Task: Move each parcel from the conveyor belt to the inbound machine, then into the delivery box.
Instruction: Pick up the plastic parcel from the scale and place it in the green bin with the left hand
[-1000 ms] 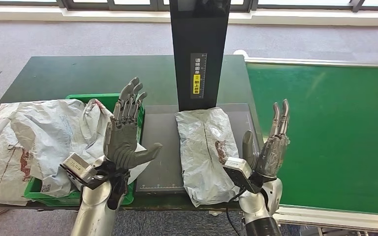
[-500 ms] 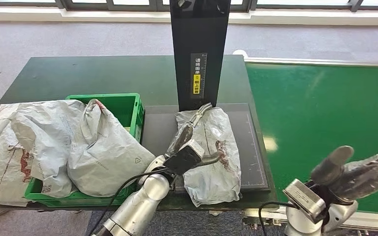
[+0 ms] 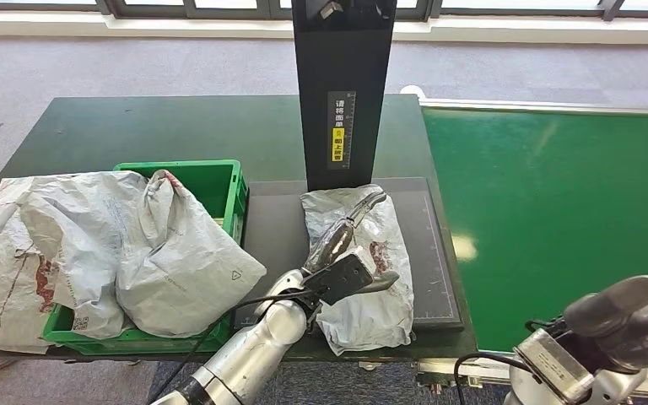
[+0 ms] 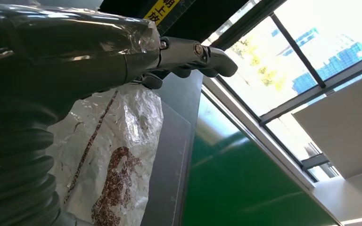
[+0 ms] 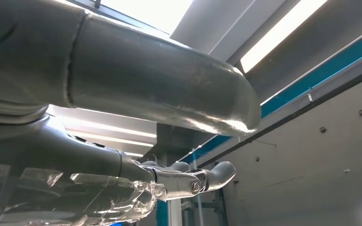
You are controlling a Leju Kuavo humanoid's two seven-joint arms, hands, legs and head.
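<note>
The grey parcel [image 3: 359,263] lies on the inbound machine's dark plate [image 3: 274,232], at six o'clock from its black post [image 3: 342,93]. The left hand [image 3: 348,240] hovers edge-on over it, fingers straight, gripping nothing. The right hand [image 3: 633,316] hangs over the green conveyor belt [image 3: 557,219], fingers spread wide.

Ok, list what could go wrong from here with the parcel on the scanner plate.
1. The parcel overhangs the near edge of the inbound machine's plate; a clumsy pull may drop it off the table.
2. The left hand hovers edge-on over slick wrapping, so a grip might slip.
3. The delivery box is heaped with parcels; another could slide out.
</note>
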